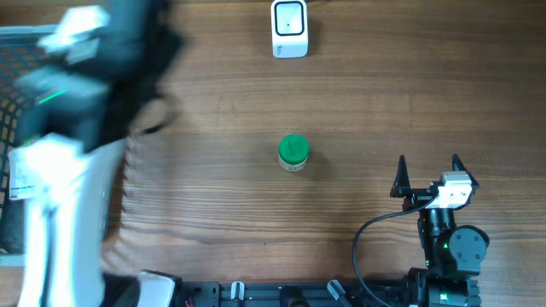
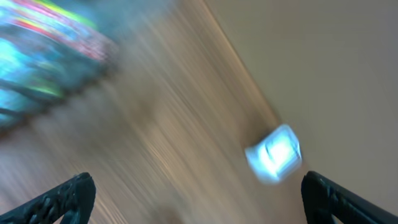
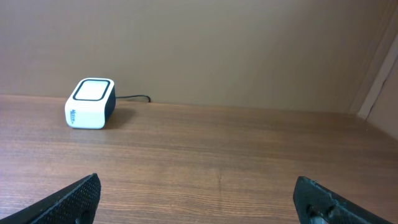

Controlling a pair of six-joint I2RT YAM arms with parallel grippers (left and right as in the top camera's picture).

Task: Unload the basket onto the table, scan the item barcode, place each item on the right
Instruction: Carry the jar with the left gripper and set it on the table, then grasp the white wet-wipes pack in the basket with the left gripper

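Item first: a small round container with a green lid (image 1: 293, 152) stands upright near the middle of the wooden table (image 1: 213, 222), on its own and touching nothing. Both of my grippers are well apart from it. The white barcode scanner (image 1: 289, 29) sits at the far edge of the table, roughly in line with the container but well beyond it, with its window facing up. A dark cable (image 3: 134, 97) leaves its back toward the wall. My right gripper (image 1: 428, 166) is at the near right of the table, to the right of the container, with its fingers spread wide and nothing between them. Its wrist view shows both fingertips (image 3: 81, 196) at the bottom corners, only bare wood between them, and the scanner off to the far left. My left arm (image 1: 68, 94) is over the left side of the table and badly smeared in the overhead view. My left gripper (image 2: 196, 190) also has its fingers wide apart and holds nothing, with blurred tabletop between the tips. That wrist view is smeared too. The scanner shows as a pale blob right of centre, and the colourful streaks (image 2: 43, 43) at top left are probably packaged goods in the wire basket (image 1: 12, 111) at the left edge, but I can't tell for sure.
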